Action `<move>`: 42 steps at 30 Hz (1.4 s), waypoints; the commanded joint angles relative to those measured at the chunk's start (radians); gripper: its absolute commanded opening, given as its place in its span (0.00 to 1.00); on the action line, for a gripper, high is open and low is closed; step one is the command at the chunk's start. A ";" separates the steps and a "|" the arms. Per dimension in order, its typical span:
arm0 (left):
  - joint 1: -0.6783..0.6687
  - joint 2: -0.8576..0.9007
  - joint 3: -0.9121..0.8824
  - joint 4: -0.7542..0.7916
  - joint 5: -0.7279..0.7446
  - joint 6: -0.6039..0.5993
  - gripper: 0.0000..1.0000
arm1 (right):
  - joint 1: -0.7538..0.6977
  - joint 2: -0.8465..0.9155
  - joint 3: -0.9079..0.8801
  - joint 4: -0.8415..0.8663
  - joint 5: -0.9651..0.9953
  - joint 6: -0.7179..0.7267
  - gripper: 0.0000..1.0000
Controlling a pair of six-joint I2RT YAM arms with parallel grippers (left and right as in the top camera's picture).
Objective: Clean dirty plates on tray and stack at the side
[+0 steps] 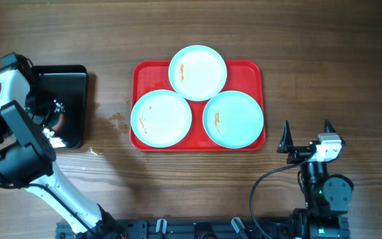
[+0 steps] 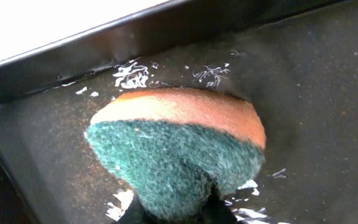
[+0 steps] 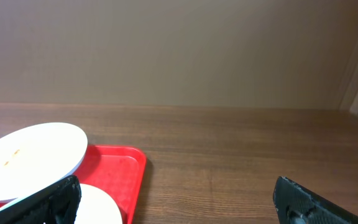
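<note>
The left fingers (image 2: pixel 221 214) pinch the green-and-orange sponge (image 2: pixel 179 143) inside the black tray (image 1: pixel 75 76), so the three smeared plates (image 1: pixel 197 72) on the red tray (image 1: pixel 146 72) lie to their right across the surface (image 1: pixel 197 189), the near-left plate (image 1: pixel 161 117) closest, while the right fingers (image 1: pixel 285 138) stand wide open and empty by the tray's near-right corner
</note>
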 commanded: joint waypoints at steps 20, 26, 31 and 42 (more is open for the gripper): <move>-0.039 -0.357 -0.010 -0.012 0.111 0.006 0.04 | 0.000 -0.006 -0.001 0.002 0.006 -0.009 1.00; -0.039 -0.353 -0.065 0.016 0.081 0.006 0.04 | 0.000 -0.006 -0.001 0.002 0.006 -0.009 1.00; -0.039 -0.353 -0.232 0.179 0.062 0.006 0.04 | 0.000 -0.006 -0.001 0.002 0.006 -0.009 1.00; -0.036 -0.432 -0.272 0.323 0.425 0.317 0.04 | 0.000 -0.006 -0.001 0.002 0.006 -0.009 1.00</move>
